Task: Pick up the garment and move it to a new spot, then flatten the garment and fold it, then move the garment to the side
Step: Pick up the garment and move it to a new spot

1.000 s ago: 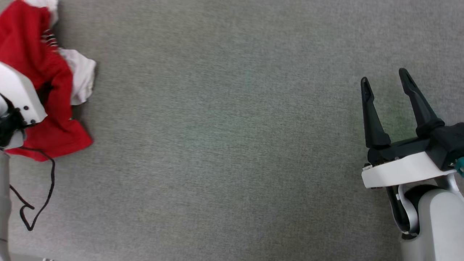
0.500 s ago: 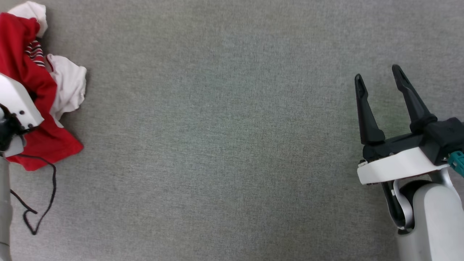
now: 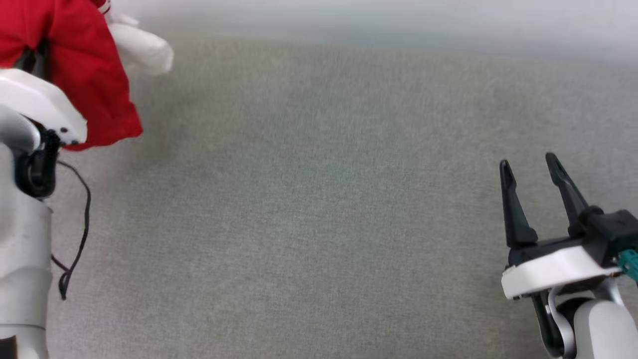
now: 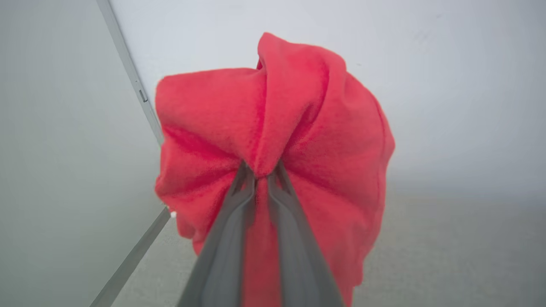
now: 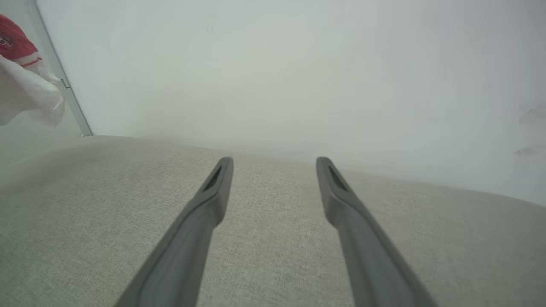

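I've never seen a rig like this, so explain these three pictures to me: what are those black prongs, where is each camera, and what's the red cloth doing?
This is a two-armed robot, and the black prongs are the fingers of its grippers. One picture looks down from a camera on its head onto a grey fabric surface. There the right gripper sits at the lower right, open and holding nothing. The other two pictures come from cameras on the wrists, each looking along that arm's fingers. In the left wrist view, the left gripper is closed on a bunched fold of the garment, a red shirt with a white sleeve. It seems lifted off the surface.
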### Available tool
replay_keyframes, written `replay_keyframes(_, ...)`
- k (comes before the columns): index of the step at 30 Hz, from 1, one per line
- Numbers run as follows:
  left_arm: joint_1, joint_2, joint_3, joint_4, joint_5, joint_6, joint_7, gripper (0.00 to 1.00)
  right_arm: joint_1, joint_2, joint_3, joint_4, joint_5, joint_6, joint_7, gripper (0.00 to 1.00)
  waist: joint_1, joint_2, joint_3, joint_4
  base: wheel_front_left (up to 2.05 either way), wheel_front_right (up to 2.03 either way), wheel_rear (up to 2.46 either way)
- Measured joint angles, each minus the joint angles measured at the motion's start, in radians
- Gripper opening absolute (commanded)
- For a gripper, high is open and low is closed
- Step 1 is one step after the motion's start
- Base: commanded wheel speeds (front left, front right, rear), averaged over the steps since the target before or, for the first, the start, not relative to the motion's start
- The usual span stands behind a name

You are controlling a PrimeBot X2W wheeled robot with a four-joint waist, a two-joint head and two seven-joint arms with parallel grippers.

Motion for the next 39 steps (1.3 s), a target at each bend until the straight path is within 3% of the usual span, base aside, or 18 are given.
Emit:
replay_keyframes(6, 0.017, -0.055, -0.02, -0.059, 0.007, 0.001, -0.117, 0.0, 0.052, 0.001, -0.014, -0.008, 0.022, 0.0, 0.012, 1.0, -0.0001, 0.0, -0.085, -0.034, 0.0, 0.0, 0.0)
replay_keyframes(15, 0.113, -0.194, -0.099, -0.178, -0.005, 0.003, -0.153, 0.0, 0.099, 0.001, -0.018, -0.019, 0.039, 0.0, 0.03, 1.0, -0.0001, 0.0, -0.145, -0.156, 0.0, 0.0, 0.0)
replay_keyframes(23, 0.253, -0.344, -0.257, -0.229, -0.024, -0.03, -0.133, 0.0, 0.129, 0.001, -0.027, -0.026, 0.049, 0.0, 0.04, 1.0, -0.0001, 0.0, -0.164, -0.267, 0.0, 0.0, 0.0)
replay_keyframes(33, 0.415, -0.393, -0.499, -0.103, -0.044, -0.05, -0.094, 0.0, 0.125, 0.001, -0.021, -0.017, 0.071, 0.0, 0.023, 1.0, 0.0, 0.0001, -0.106, -0.319, 0.0, 0.0, 0.0)
replay_keyframes(34, 0.425, -0.395, -0.52, -0.09, -0.047, -0.051, -0.089, 0.2, 0.123, 0.001, -0.024, -0.014, 0.073, 0.0, 0.021, 1.0, 0.0, 0.0001, -0.102, -0.318, 0.0, 0.0, 0.0)
replay_keyframes(35, 0.433, -0.397, -0.537, -0.081, -0.048, -0.051, -0.09, 0.47, 0.122, 0.001, -0.024, -0.011, 0.074, 0.0, 0.02, 1.0, 0.0, 0.0, -0.099, -0.314, 0.0, 0.0, 0.0)
replay_keyframes(36, 0.439, -0.398, -0.552, -0.074, -0.051, -0.053, -0.092, 1.0, 0.119, 0.001, -0.024, -0.007, 0.076, 0.0, 0.018, 1.0, -0.0001, 0.0001, -0.096, -0.31, 0.0, 0.0, 0.0)
replay_keyframes(39, 0.44, -0.399, -0.574, -0.074, -0.056, -0.054, -0.138, 1.0, 0.111, 0.002, -0.027, 0.003, 0.077, 0.0, 0.012, 1.0, 0.0, 0.0, -0.096, -0.294, 0.0, 0.0, 0.0)
